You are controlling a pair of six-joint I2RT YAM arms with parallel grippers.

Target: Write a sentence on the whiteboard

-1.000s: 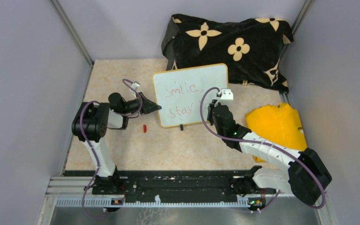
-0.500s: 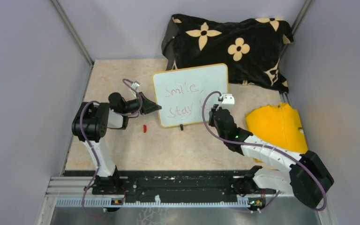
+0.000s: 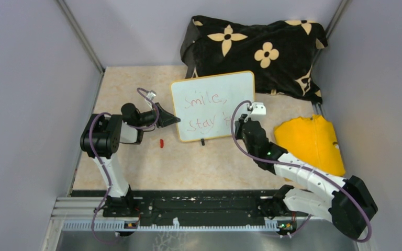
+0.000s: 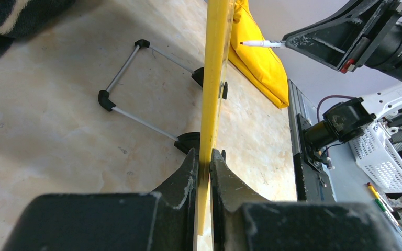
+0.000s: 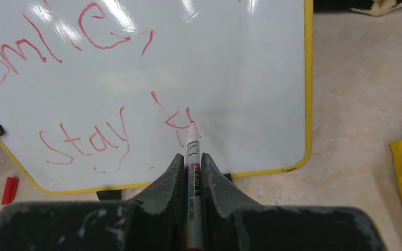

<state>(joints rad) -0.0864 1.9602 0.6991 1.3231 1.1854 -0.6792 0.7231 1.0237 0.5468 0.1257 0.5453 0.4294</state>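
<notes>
right wrist view: the right gripper (image 5: 191, 158) is clamped on a marker (image 5: 192, 140), its two dark fingers pressed against the barrel from either side. the pen's red tip is just off the whiteboard (image 5: 241, 63), in front of the lower line of writing. the sentence (image 5: 78, 141) is in thin red letters: "smile," on the upper line, "stay" below it, and a few fresh strokes just right of "stay", where the tip points. a small red cap (image 5: 9, 189) lies on the table near the board's lower left corner.

in the left wrist view the left gripper (image 4: 205, 157) is pinched shut on the board's yellow frame (image 4: 217, 63), seen edge-on, one finger on each face. behind the board a wire stand (image 4: 131, 86) with black corner pieces rests on the table.

from the top external view the board stands propped near the middle of the table (image 3: 136, 157), toward the far side, held at its left edge and written on at its right half. a black flower-patterned cloth (image 3: 256, 47) is heaped just beyond it at the far wall. a yellow cloth (image 3: 309, 141) lies to the right, near the right arm.
</notes>
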